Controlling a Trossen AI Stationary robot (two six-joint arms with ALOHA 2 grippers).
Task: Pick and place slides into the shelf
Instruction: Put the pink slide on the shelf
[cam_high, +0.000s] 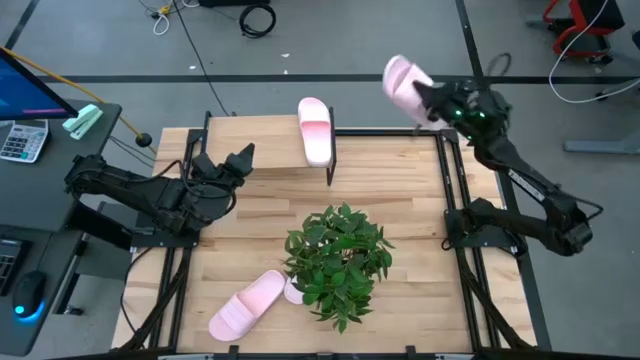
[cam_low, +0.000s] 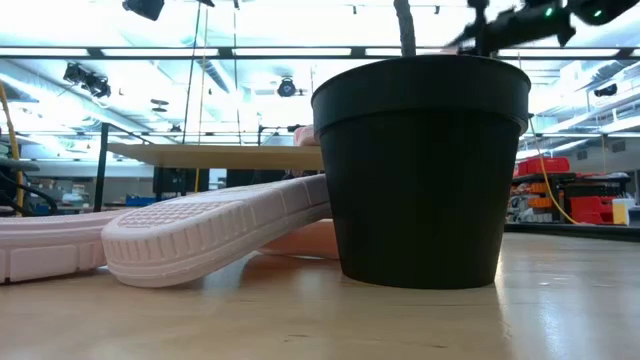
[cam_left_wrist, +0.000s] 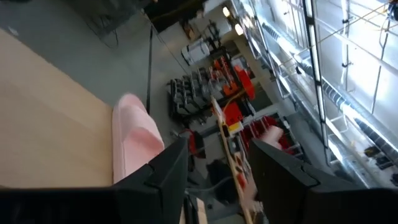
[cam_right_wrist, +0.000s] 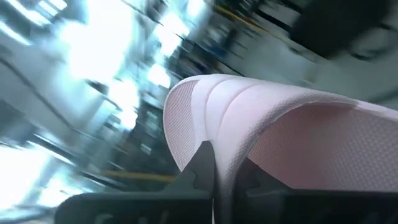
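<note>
We are in the carrying step: our right gripper (cam_high: 432, 100), in the upper right of the overhead frame, is shut tight on the strap edge of a pink slide (cam_high: 404, 82) and holds it in the air just beyond the far right corner of the table (cam_high: 250, 235), outside its edge. In the right wrist view that slide (cam_right_wrist: 273, 134) fills the frame, its wide arched strap pinched between the dark fingers, pale pink with a fine matte foam grain. The next move, as we judge it, calls for swinging the slide back over the table and lowering it onto the shelf (cam_high: 270, 160), the pale board on a black frame in the upper middle, beside the slide already resting there (cam_high: 315, 128), toe pointing away from us. Another slide (cam_high: 246, 303) lies on the table at the lower left, just beside the potted plant (cam_high: 338, 258), and the low view shows a further slide's ribbed sole (cam_low: 205, 228) propped against the black pot (cam_low: 425, 170), with part of the lower-left slide (cam_low: 50, 245) at the left edge. Our left gripper (cam_high: 228, 172) waits at the left, near the shelf's end, jaws partly apart and holding nothing.
</note>
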